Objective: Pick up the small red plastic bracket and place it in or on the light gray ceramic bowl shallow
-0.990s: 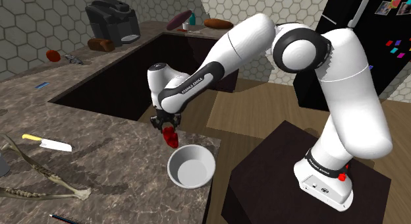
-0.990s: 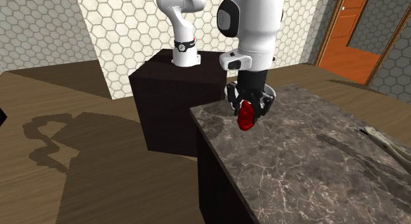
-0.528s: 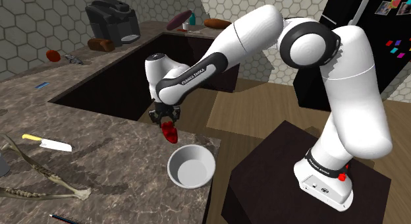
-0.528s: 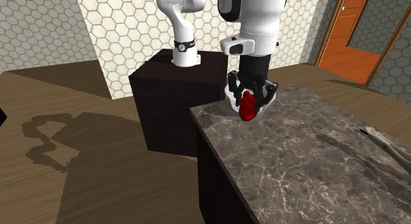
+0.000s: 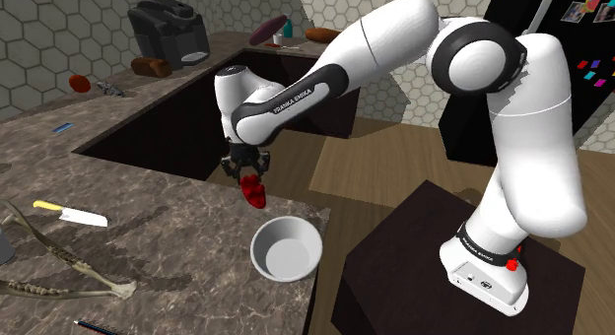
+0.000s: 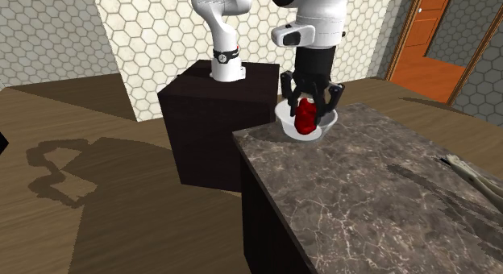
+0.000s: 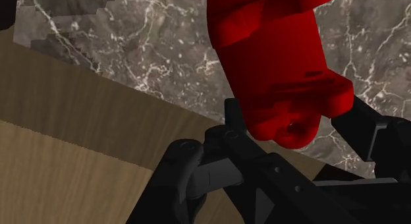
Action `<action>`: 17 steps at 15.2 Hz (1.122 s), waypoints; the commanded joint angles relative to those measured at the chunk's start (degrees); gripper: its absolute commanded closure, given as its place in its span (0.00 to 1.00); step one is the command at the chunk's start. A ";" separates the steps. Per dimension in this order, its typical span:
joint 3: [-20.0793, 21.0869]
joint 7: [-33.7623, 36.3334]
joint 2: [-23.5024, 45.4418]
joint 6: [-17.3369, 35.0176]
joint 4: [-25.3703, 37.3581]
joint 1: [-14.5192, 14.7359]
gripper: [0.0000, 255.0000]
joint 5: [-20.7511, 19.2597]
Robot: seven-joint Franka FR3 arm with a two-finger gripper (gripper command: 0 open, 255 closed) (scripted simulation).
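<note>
My black gripper [image 5: 249, 171] is shut on the small red bracket [image 5: 254, 191], which hangs below the fingers, clear of the dark marble counter [image 5: 168, 234]. The light grey shallow bowl [image 5: 287, 250] sits on the counter near its corner, below the bracket and a little toward the shoulder view's right. In the second exterior view the gripper [image 6: 309, 103] holds the bracket [image 6: 305, 118] in front of the bowl [image 6: 284, 126]. The wrist view shows the bracket [image 7: 276, 64] clasped between the fingers [image 7: 232, 117], marble and wood floor beyond.
An open gap between the counters lies behind the gripper. A yellow-handled knife [image 5: 71, 217] and a long bony object [image 5: 59, 256] lie at the shoulder view's left. A black coffee machine [image 5: 168, 33] stands at the back. The dark stand [image 5: 424, 259] is beside the counter's edge.
The gripper has risen with the bracket and shifted slightly toward the gap between the counters; in the second exterior view it moved mainly up and now stands in front of the bowl.
</note>
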 commanded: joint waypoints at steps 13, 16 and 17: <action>4.85 9.28 -22.55 9.78 -32.07 4.68 1.00 3.10; 5.42 10.55 -23.37 11.76 -34.86 5.36 1.00 3.19; 5.37 10.71 -22.81 12.48 -35.05 5.40 1.00 2.96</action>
